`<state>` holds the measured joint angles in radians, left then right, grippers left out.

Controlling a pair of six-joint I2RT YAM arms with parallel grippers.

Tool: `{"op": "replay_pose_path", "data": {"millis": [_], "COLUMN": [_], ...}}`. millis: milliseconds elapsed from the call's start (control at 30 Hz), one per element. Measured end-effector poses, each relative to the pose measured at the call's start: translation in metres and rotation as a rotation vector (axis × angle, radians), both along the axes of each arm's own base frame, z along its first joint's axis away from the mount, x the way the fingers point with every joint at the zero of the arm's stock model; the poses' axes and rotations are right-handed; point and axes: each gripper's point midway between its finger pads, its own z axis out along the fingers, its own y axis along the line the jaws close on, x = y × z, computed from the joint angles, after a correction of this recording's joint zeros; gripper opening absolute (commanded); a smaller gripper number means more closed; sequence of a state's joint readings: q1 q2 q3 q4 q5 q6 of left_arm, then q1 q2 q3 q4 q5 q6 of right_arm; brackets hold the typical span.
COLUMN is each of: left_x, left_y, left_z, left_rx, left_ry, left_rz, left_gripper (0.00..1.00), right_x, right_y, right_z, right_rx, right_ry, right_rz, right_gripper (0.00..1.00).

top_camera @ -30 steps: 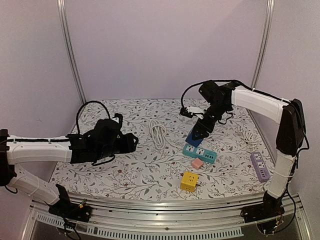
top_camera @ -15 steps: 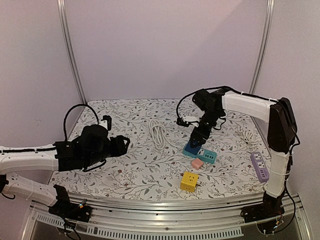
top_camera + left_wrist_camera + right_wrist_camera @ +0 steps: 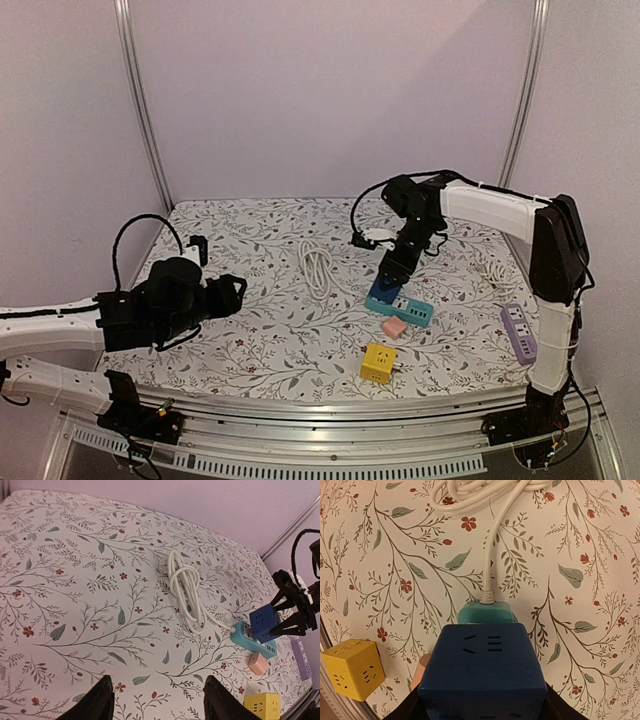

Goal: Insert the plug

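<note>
Right tool (image 3: pixel 390 275): fingers pressed onto a dark blue plastic cube-shaped plug (image 3: pixel 482 672), pinching it by its sides. Directly beneath the tool lies the cable end of a teal plastic power strip (image 3: pixel 401 306); whether the plug is seated cannot be told. Near the tool, toward the arm bases, a small pink cube adapter (image 3: pixel 394 327) and a yellow cube socket (image 3: pixel 378 362) sit on the floral tabletop (image 3: pixel 280 340). Left tool (image 3: pixel 157 702): well apart to the left, fingers spread.

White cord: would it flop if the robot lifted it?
Probably floppy: the white cord lies in loose, bendy loops. It would likely tug on the teal power strip, since one end runs into it.
</note>
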<state>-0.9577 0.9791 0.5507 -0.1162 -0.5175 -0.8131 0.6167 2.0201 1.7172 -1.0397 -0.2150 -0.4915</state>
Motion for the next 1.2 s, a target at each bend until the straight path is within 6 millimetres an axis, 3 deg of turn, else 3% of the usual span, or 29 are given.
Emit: {"op": "replay_pose_path", "data": {"millis": [1200], "left_x": [0.0], "left_y": [0.006], "left_z": [-0.003], "left_rx": [0.024], "left_ry": [-0.005], "left_rz": [0.016], "left_gripper": [0.61], "right_x": [-0.019], "right_y": [0.023], "right_z": [-0.002], "right_rx": [-0.031], "right_ry": [-0.023], "right_rz": [0.095], "right_gripper": [0.0]}}
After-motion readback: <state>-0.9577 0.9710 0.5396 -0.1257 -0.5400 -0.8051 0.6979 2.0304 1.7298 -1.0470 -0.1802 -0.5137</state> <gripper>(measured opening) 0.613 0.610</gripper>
